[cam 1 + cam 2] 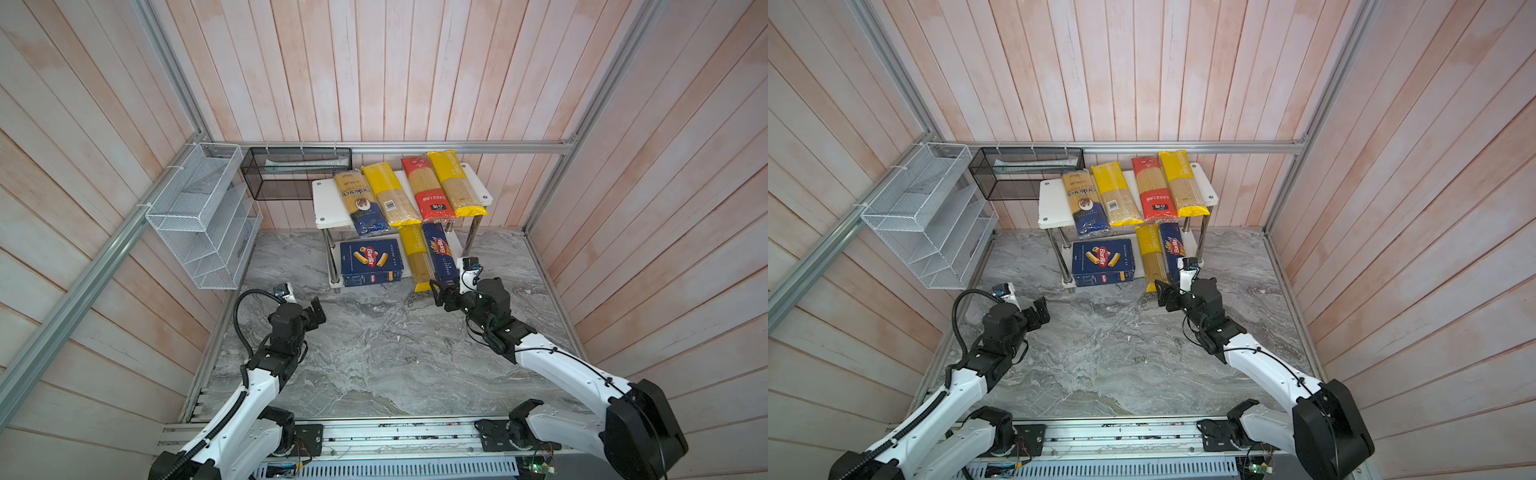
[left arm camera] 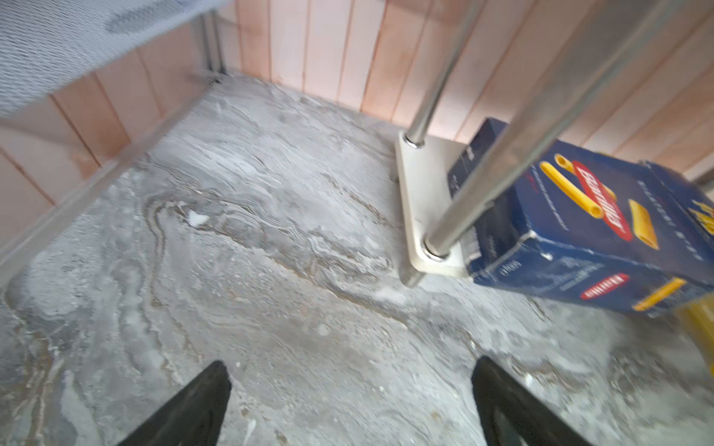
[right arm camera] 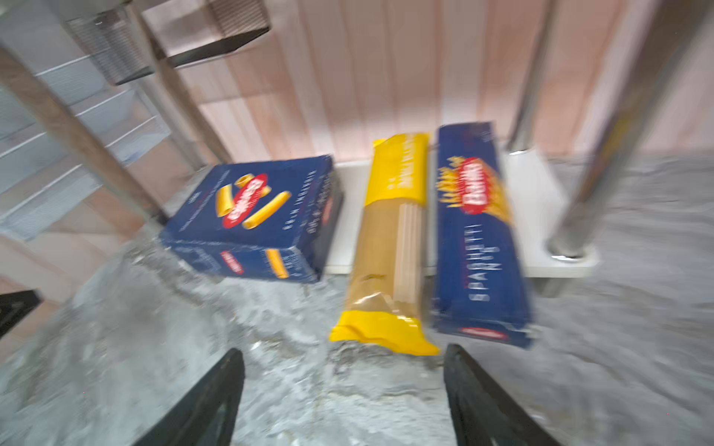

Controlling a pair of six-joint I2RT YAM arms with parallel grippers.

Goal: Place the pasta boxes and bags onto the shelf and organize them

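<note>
The shelf (image 1: 328, 199) carries four bags on its top board: a clear blue-ended one (image 1: 361, 203), a yellow barcoded one (image 1: 390, 195), a red one (image 1: 426, 187) and a yellow one (image 1: 455, 183). On the lower board lie the wide pasta box (image 1: 371, 262), a yellow bag (image 3: 390, 231) and the narrow Spaghetti box (image 3: 479, 231); both long packs overhang the front edge. My right gripper (image 3: 342, 353) stands open and empty just short of the yellow bag's end. My left gripper (image 2: 351, 363) is open over bare table, front-left of the wide box (image 2: 579, 224).
A white wire mesh rack (image 1: 203, 216) hangs on the left wall and a black mesh basket (image 1: 297, 172) on the back wall beside the shelf. Chrome posts (image 2: 502, 154) stand at the shelf corners. The marble table (image 1: 374, 353) spreads in front of the shelf.
</note>
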